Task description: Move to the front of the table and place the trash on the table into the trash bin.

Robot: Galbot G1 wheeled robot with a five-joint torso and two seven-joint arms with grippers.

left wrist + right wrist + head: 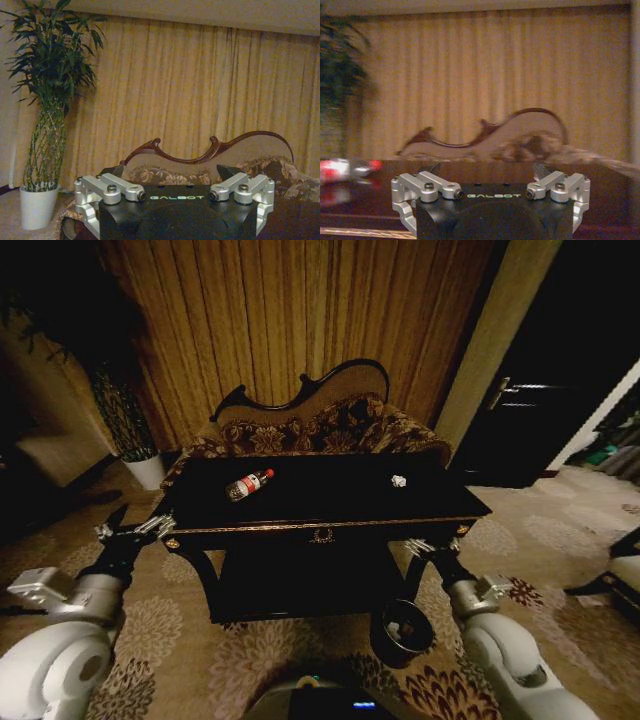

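The robot faces the black table (440, 502), both arms held low at its front corners. The left gripper (133, 530) has jaws spread wide and empty; so does the right gripper (428, 548). The plastic bottle (248, 484) lies beyond the left jaws, the white wad (398, 481) beyond the right. The trash bin (402, 631) stands just below the right gripper.

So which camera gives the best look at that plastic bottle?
The head view: the bottle lies whole on the table, red cap visible. The right wrist view catches it as a blurred red-white shape at the edge; the left wrist view faces the sofa.
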